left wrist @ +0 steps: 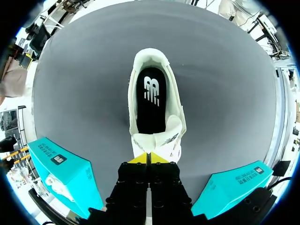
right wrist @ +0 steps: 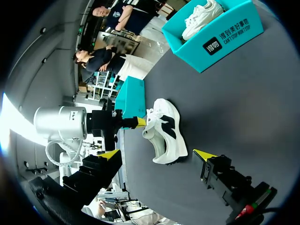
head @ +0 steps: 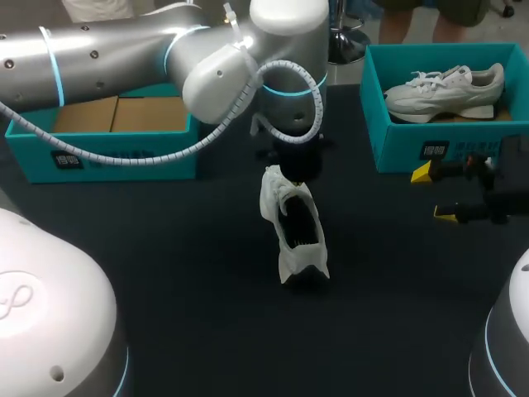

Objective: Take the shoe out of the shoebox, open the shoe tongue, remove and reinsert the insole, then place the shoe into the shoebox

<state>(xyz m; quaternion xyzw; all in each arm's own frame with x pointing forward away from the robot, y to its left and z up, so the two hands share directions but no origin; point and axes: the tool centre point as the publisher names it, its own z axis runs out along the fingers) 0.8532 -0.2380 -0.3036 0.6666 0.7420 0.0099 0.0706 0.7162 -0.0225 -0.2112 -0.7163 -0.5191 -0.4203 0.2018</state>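
Right now my left gripper (left wrist: 149,158) is pinched tight on the white shoe (head: 274,198) at its tongue end, mid-tabletop (head: 190,248), while my right gripper (head: 434,193) hangs wide open near the right shoebox (head: 397,141).

open table (head: 165,281) around shoe (head: 295,223); left arm (head: 99,58) overhead, shoeboxes (head: 397,147) flanking

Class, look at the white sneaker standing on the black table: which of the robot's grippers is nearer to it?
Left. The left gripper is shut on the white sneaker's end. The right gripper hangs open off to its side, apart from it, by the teal shoebox.
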